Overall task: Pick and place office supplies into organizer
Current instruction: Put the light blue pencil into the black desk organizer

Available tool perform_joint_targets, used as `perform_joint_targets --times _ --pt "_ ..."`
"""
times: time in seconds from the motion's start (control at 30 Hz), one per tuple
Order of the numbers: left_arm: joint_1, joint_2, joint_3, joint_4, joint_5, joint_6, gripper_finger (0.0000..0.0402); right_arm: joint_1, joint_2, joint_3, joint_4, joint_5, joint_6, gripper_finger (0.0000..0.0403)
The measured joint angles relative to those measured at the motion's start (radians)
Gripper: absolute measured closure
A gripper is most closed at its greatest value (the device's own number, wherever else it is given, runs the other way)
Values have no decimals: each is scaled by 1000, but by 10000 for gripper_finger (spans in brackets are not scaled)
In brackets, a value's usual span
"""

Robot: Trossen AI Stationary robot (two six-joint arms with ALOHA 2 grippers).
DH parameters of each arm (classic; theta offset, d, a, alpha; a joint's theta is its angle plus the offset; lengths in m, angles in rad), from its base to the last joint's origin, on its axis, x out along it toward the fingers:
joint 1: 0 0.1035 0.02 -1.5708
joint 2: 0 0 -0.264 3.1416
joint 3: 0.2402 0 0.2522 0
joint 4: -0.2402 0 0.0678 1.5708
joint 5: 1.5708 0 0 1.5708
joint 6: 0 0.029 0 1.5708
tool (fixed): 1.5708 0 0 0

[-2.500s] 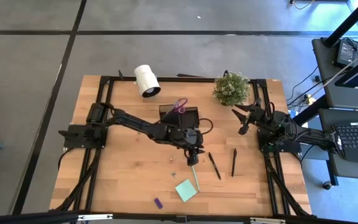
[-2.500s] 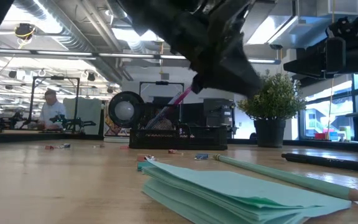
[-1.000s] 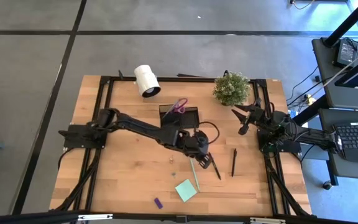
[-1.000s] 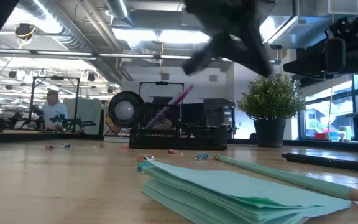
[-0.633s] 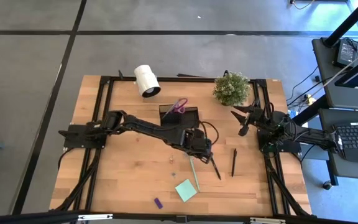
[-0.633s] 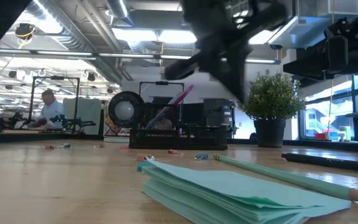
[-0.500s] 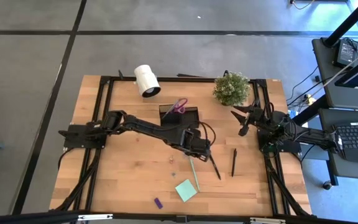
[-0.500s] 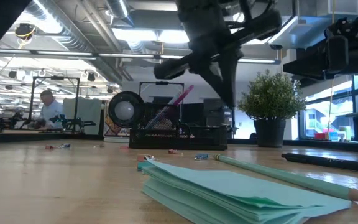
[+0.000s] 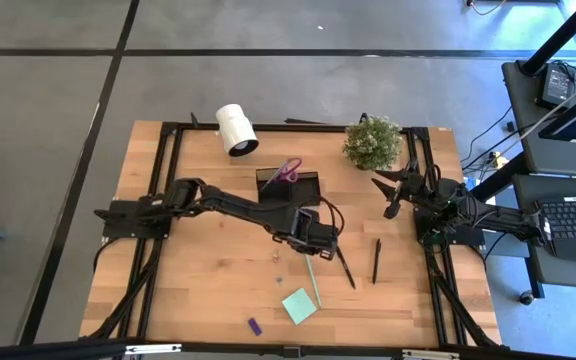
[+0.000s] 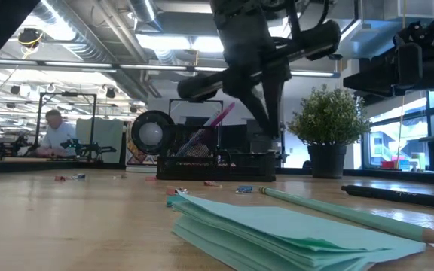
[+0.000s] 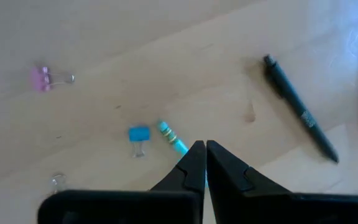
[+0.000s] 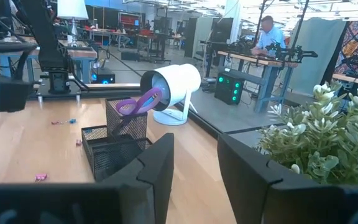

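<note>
— Status at the counter (image 9: 198,270)?

— Purple-handled scissors (image 9: 287,170) already standing in the black organizer (image 9: 290,186), upper centre of the high view. Still loose on the wood: pale green pencil (image 9: 311,279) at centre, two black pens (image 9: 346,266) just right of it, mint-green sticky pad (image 9: 299,305) lower centre, tiny purple piece (image 9: 254,326) near the bottom edge. Most of the job left, by that count.

— And the arms?

— Left gripper (image 9: 320,243) hovering at centre frame, just below the organizer, fingers pressed together and pinching nothing, seen plainly from its own wrist. Tips poised over a small blue-tipped item (image 11: 172,137), beside a blue clip (image 11: 138,135) and a pink clip (image 11: 44,78). Right gripper (image 9: 388,196) parked at the right edge near the plant (image 9: 371,141), fingers spread, empty.

— Anything unclear?

— Organizer's lower compartment too dark to read from above. Grey-blue pen not made out anywhere. Low view blocked up front by the sticky pad, with the left arm cut off at the top. White lamp (image 9: 235,129) untouched at upper left.
</note>
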Motion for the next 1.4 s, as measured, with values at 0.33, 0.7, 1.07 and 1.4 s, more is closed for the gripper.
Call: perform_joint_targets --times 0.33,0.7,1.07,1.4 --pt "-6 41 3 99 7 35 313 0 0 0 0 -1 -1 274" --pt "-6 44 1 48 16 0 262 0 0 0 0 0 -1 274" --pt "-7 50 1 40 -37 63 249 0 0 0 0 0 -5 274" --pt "-14 50 1 39 -2 39 247 0 0 0 0 0 -4 274"
